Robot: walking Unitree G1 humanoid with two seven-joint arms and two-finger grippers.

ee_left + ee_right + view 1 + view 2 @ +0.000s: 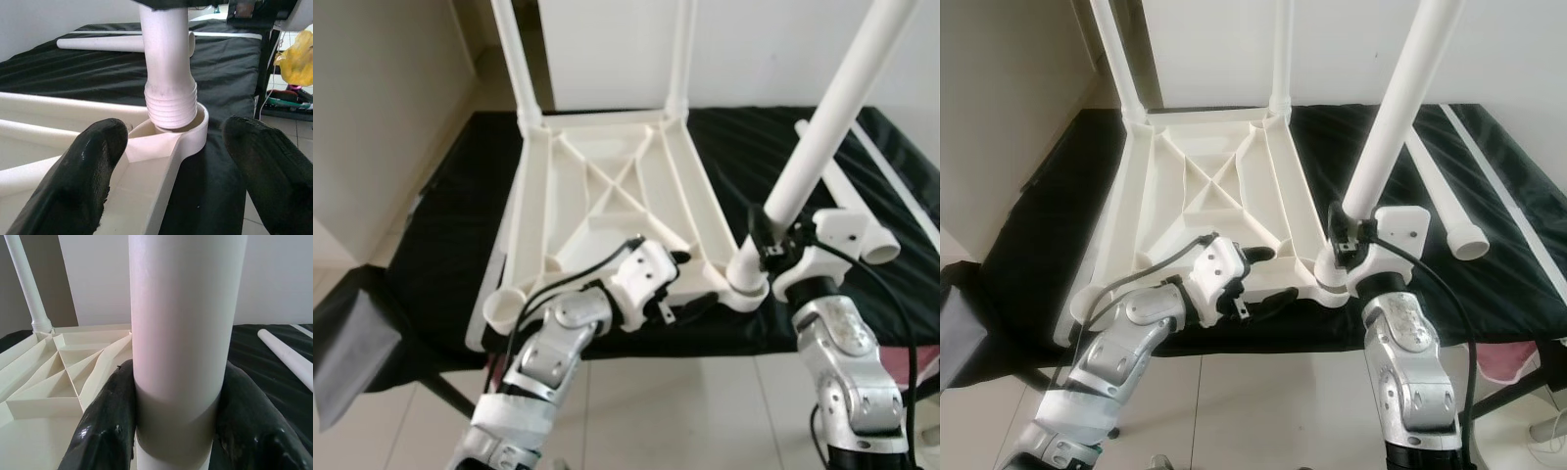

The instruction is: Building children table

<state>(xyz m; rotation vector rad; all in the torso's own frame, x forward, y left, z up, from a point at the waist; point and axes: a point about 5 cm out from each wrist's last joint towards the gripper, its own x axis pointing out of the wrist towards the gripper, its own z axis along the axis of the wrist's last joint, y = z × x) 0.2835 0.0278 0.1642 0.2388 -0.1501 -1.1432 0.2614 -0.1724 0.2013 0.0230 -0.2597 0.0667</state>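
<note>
Fingers of the right gripper (1349,245) are clamping the table leg (1393,116) standing in the tabletop's (1205,201) corner socket (188,128). The left gripper (183,171) is gaping wide beside it.

The tabletop (607,196) lies upside down on the left half of the desk (440,264). Two legs (514,59) stand in its far corners. The right pincer (766,245) clamps a third leg (832,108) standing in the near right corner socket (747,289). The left pincer (690,284), spread, sits at the near edge, left of that socket. A spare leg (847,201) lies on the desk to the right.
</note>
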